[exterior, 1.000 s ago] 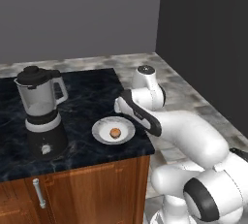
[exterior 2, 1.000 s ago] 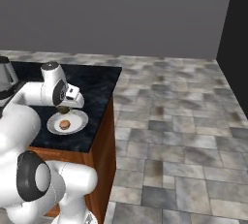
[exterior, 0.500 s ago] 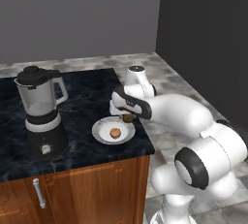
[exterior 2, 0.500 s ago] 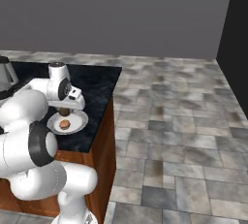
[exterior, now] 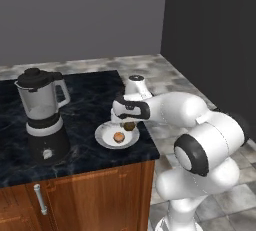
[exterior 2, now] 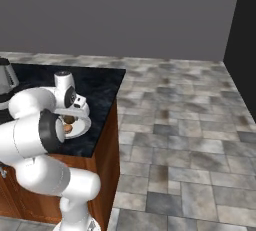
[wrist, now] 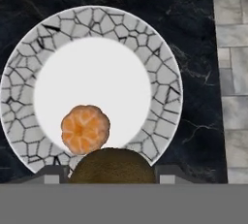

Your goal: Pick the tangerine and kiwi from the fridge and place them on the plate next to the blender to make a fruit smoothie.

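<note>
On the black marble counter lies the white-grey plate (exterior: 106, 136) (wrist: 92, 75) (exterior 2: 83, 126), with the orange tangerine (exterior: 118, 137) (wrist: 85, 128) (exterior 2: 67, 129) resting on its inner part. My gripper (exterior: 129, 124) (wrist: 112, 172) (exterior 2: 69, 120) hangs just above the plate's near-right rim, shut on the dark olive-brown kiwi (exterior: 130, 126) (wrist: 112, 166) (exterior 2: 69, 120). In the hand view the kiwi sits right beside the tangerine, low between the two finger tips. The blender (exterior: 42, 115) stands to the plate's left. The fridge is out of view.
The counter's right edge (exterior: 145, 125) runs close beside the plate, with a tiled floor (exterior 2: 190, 125) beyond it. A wooden cabinet front with a metal handle (exterior: 39, 199) lies below the counter. Dark walls stand behind.
The gripper has come down with the kiwi toward the plate's right side, and the arm's elbow has swung outward. The tangerine and the blender have stayed put.
</note>
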You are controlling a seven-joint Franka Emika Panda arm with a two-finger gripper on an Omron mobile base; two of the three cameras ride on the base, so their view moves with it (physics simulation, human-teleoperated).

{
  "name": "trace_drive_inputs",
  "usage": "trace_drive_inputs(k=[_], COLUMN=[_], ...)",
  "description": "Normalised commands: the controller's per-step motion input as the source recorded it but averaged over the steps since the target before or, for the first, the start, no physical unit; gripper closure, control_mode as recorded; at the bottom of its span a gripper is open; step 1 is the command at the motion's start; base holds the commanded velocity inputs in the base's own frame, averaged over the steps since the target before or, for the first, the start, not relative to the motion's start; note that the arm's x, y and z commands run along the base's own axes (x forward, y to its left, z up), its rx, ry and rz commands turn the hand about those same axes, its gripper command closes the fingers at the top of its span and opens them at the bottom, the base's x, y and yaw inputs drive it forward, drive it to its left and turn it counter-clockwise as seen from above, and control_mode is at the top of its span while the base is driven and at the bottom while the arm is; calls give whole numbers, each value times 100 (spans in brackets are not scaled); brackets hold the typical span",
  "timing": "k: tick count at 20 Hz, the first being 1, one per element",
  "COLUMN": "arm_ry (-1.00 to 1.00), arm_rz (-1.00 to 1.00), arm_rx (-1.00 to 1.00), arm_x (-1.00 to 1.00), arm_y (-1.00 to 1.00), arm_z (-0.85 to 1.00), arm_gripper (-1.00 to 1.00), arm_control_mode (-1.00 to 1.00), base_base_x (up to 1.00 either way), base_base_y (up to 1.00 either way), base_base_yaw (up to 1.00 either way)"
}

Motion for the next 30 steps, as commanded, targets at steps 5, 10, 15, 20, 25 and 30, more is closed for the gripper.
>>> trace_drive_inputs(k=[5,10,15,20,25,30], arm_ry=[0,0,0,0,0,-9], arm_rz=[0,0,0,0,-4,-2], arm_rx=[0,0,0,0,0,0], arm_x=[34,42,23,5,-2,-31], arm_y=[14,11,1,0,0,0], arm_z=[-23,-25,-27,-4,0,11], arm_gripper=[100,100,-100,-100,-100,-100], arm_control_mode=[-100,-100,-100,-100,-100,-100], base_base_x=[0,0,0,0,0,0], base_base_y=[0,0,0,0,0,0], base_base_yaw=[0,0,0,0,0,0])
